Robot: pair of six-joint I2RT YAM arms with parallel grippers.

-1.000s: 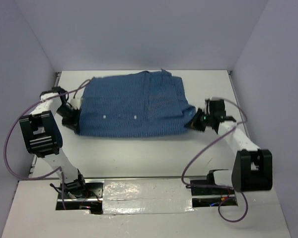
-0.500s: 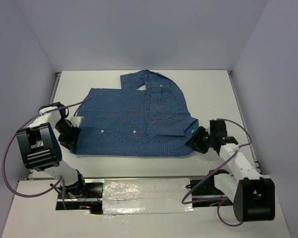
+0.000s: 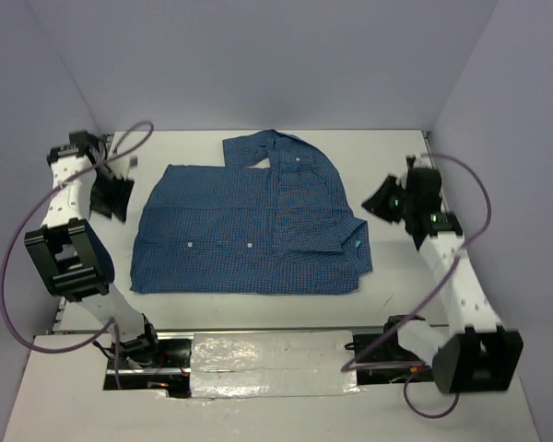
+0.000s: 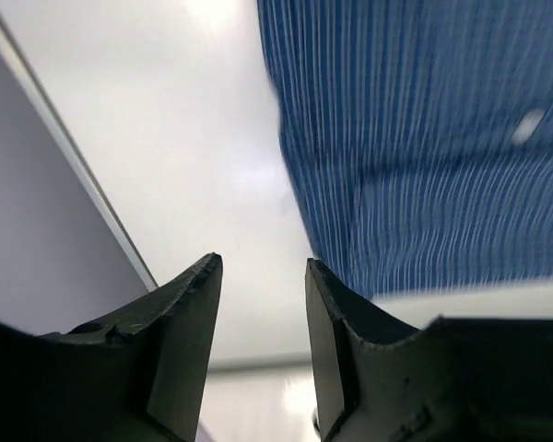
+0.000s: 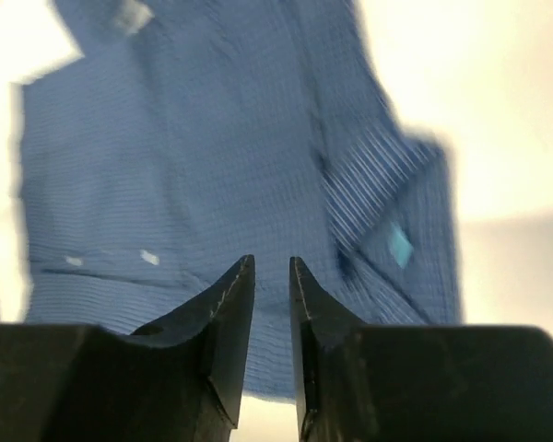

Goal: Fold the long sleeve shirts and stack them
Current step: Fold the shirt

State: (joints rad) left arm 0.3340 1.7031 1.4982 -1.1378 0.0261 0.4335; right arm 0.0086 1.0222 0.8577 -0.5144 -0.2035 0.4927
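The long sleeve shirt (image 3: 249,230) is blue and finely checked, lying folded flat in the middle of the white table (image 3: 396,147), collar end (image 3: 275,147) toward the right. It fills the upper right of the left wrist view (image 4: 424,138), blurred. My left gripper (image 3: 111,191) (image 4: 263,262) hangs off the shirt's left edge, open and empty over bare table. My right gripper (image 3: 381,198) (image 5: 271,260) is off the shirt's right side, raised, its jaws a narrow gap apart with nothing between them. The shirt (image 5: 212,166) and its light blue tag (image 5: 399,244) lie beyond it.
Grey walls close in the table on three sides; the left wall's foot (image 4: 64,157) runs near my left gripper. A foil-covered strip (image 3: 267,354) lies between the arm bases at the near edge. Purple cables (image 3: 14,249) loop off both arms.
Both grippers dragged the shirt toward the near edge, let go of its sides and opened. Each arm has since swung away outward and back, and the shirt lies flat.
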